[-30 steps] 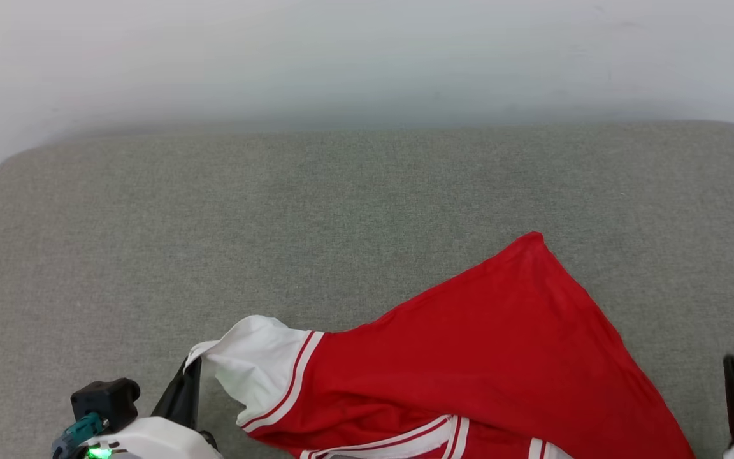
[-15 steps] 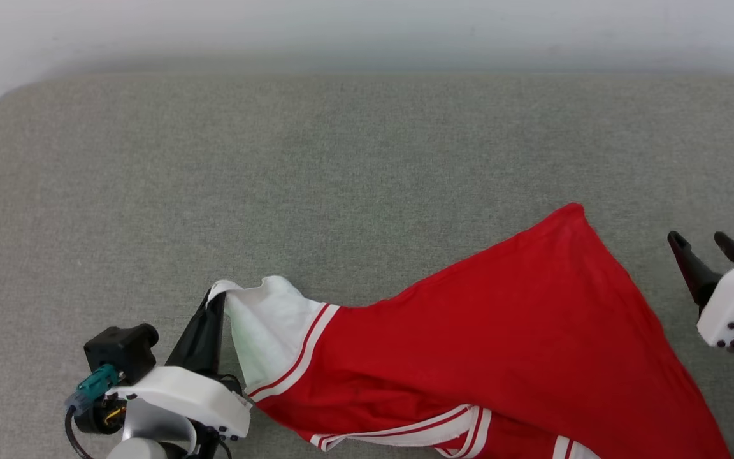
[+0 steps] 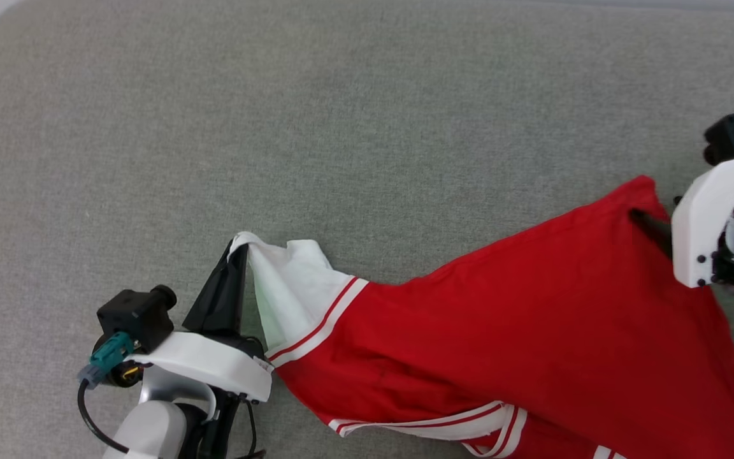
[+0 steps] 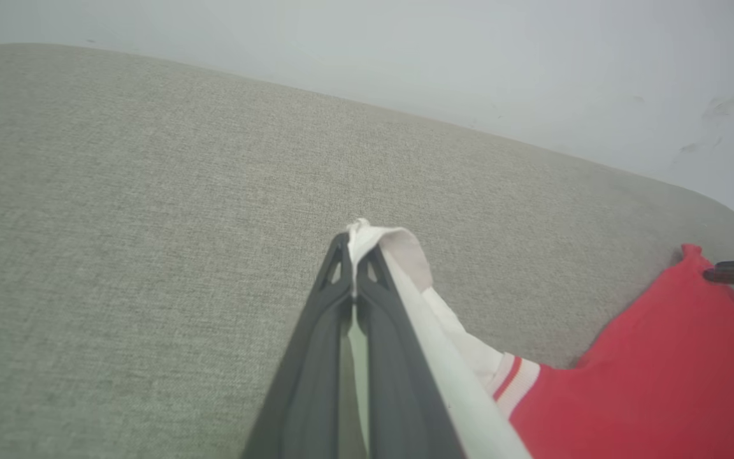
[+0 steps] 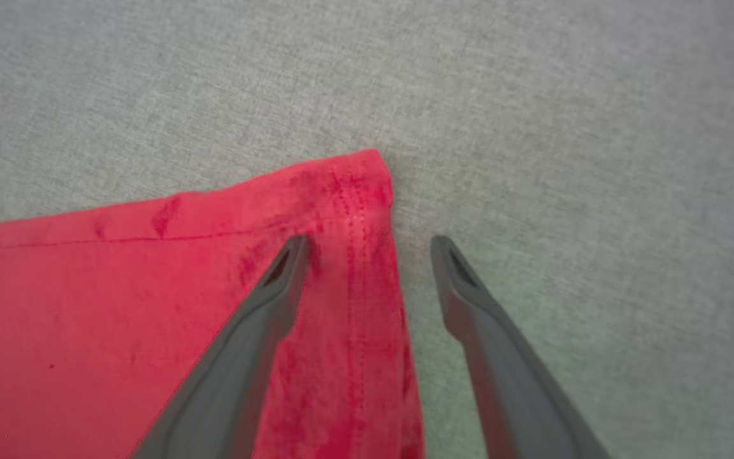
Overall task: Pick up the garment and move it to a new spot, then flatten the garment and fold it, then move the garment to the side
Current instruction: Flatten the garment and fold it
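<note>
A grey, woven padded surface [image 3: 367, 95] with a rounded far-left corner carries one garment [image 3: 501, 331]. It lies rumpled on the near right part, its red body spread wide. Its white sleeve [image 3: 290, 287] reaches left toward the near middle, and a red corner [image 3: 644, 191] points far right.

Shirt [image 3: 501, 331] lies on the cushion [image 3: 367, 95], filling 3 to 6 o'clock in my head view. Left gripper [image 3: 239, 245] at 8, at the sleeve end. Right gripper [image 5: 370, 245] at 3, straddling the far corner: one finger over cloth, other over cushion.
</note>
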Controlling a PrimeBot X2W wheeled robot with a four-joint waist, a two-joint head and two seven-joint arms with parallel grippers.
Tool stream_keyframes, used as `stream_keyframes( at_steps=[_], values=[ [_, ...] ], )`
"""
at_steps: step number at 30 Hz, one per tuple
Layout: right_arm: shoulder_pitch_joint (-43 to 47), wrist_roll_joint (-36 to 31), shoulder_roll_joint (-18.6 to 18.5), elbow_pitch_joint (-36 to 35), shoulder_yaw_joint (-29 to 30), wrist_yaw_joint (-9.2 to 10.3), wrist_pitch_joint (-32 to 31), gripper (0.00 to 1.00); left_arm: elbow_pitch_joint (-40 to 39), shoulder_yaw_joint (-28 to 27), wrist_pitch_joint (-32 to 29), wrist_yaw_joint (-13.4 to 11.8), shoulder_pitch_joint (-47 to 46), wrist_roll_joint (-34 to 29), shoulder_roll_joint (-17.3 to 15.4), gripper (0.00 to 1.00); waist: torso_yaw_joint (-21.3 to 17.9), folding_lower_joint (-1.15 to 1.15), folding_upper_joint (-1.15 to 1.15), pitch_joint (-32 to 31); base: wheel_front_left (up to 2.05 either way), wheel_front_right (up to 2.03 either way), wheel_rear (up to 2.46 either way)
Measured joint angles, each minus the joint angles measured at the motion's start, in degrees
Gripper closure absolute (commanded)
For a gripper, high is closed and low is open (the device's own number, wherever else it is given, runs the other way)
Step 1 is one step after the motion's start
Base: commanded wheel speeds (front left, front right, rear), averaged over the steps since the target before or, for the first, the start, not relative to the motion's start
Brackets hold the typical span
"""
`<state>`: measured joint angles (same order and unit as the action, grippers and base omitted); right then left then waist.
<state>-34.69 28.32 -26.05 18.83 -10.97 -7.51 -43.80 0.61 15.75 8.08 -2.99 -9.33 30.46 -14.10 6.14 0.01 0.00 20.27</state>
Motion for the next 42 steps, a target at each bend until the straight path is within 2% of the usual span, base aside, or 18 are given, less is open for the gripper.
stream_keyframes(
  at_steps=[8,9,10,11,18,27,33,42],
  values=[
    [-3.7,5.3,-1.9,7.7,-6.7,0.02,-3.2,0.00,0.4,0.4,0.7,0.3,-1.5,-0.1,0.3,1.00,1.6,-0.01,0.00,2.6,0.00,0.00,0.00],
    [-4.1,5.7,-1.9,8.7,-6.7,0.02,-3.9,0.54,0.6,0.4,0.7,0.3,-1.5,-0.1,0.3,1.00,1.7,-0.01,0.00,2.6,0.00,0.00,0.00],
    [-4.5,6.1,-1.9,9.3,-6.9,0.02,-4.5,0.79,0.8,0.4,0.8,0.3,-1.5,-0.1,0.3,1.00,1.8,-0.01,0.00,2.5,0.00,0.00,0.00],
    [-4.8,6.5,-1.9,9.8,-7.1,0.02,-4.6,1.00,1.0,0.4,0.8,0.3,-1.5,-0.1,0.3,1.00,1.8,-0.01,0.00,2.4,0.00,0.00,0.00],
    [-4.9,7.8,-1.1,12.7,-8.7,0.02,-1.3,1.00,2.1,0.1,1.2,0.1,-0.9,0.6,0.3,1.00,1.6,-0.01,0.00,-0.2,0.00,0.00,0.00],
    [-5.5,4.3,0.1,15.3,-6.9,0.00,8.3,1.00,2.5,-2.0,-0.9,-0.3,-2.2,2.8,-1.4,1.00,0.1,-0.01,0.00,-5.9,0.00,0.00,0.00],
    [-8.0,0.5,1.4,16.5,-4.3,0.00,13.1,1.00,3.4,-2.7,-3.7,0.3,-10.0,3.1,-3.0,1.00,-2.0,-0.01,0.00,-9.0,0.00,0.00,0.00],
    [-15.7,-7.2,2.7,18.1,0.9,-0.01,17.3,1.00,11.6,-2.8,-7.2,1.5,-27.5,2.5,-3.9,1.00,-4.8,-0.01,0.00,-9.5,0.00,0.00,0.00]
  ],
)
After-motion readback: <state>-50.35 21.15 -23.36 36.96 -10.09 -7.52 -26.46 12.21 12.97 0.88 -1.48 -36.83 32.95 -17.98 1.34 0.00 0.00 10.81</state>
